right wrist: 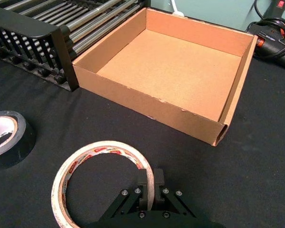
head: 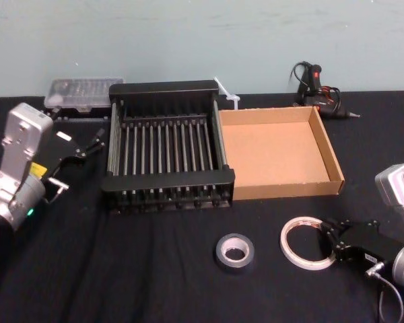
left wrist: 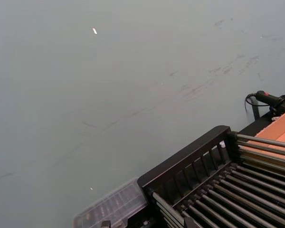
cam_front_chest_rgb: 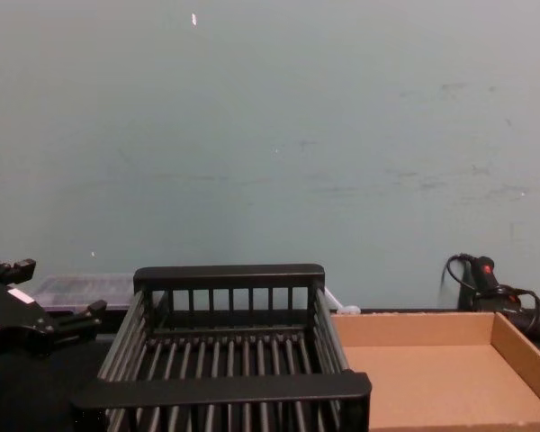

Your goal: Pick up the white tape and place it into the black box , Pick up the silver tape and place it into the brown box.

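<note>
head view: the right tool (head: 326,235) has its fingers closed on the band of the white tape (head: 287,241) at the roll's 3 o'clock. The roll lies on the surface (head: 155,269) at 6 o'clock of the brown box (head: 283,190). the silver tape (head: 223,256) lies at its 9 o'clock. the left tool (head: 77,161) is spread wide and empty at 9 o'clock of the black box (head: 168,180).

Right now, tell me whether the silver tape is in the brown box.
No, the silver tape lies flat on the near side of the brown box, outside it.

Pale grey-green painted wall (cam_front_chest_rgb: 270,135), scuffed and streaked, directly behind the table (head: 155,296). Table covered fully with matte black cloth (head: 87,269). Even, diffuse lighting.
</note>
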Controlling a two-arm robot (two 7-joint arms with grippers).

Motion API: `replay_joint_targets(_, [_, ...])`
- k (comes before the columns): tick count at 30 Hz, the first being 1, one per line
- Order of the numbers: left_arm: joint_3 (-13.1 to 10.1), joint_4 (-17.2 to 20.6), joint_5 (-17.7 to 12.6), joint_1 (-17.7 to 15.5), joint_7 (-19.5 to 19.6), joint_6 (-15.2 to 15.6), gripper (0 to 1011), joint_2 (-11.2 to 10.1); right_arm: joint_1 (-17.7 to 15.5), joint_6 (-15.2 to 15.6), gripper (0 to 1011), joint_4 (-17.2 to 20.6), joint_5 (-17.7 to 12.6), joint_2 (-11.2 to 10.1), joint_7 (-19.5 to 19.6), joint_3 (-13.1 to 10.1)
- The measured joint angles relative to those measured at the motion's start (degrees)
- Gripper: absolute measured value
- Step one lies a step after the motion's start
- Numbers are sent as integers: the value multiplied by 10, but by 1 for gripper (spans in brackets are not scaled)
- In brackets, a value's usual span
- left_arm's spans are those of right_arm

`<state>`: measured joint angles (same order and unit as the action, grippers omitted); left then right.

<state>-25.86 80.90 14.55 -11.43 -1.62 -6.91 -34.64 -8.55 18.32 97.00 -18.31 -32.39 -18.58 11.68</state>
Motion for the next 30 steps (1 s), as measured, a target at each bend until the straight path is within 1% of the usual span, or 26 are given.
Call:
replay_joint_targets(7, [0, 0, 0, 0, 0, 0, 1001, 0, -3, -1, 85, 5, 0, 0, -2, -2])
replay_joint_targets(12, [0, 0, 0, 0, 0, 0, 1001, 0, -10, 3, 86, 17, -7, -1, -3, -11])
replay_joint_targets(21, [0, 0, 0, 0, 0, 0, 1001, 0, -27, 16, 85, 59, -35, -4, 5, -40])
replay_joint_targets(25, [0, 0, 0, 0, 0, 0, 1001, 0, -26, 19, 85, 67, -40, -4, 11, -46])
replay_joint_targets(30, [0, 0, 0, 0, 0, 0, 1001, 0, -15, 27, 86, 71, -43, 0, 25, -51])
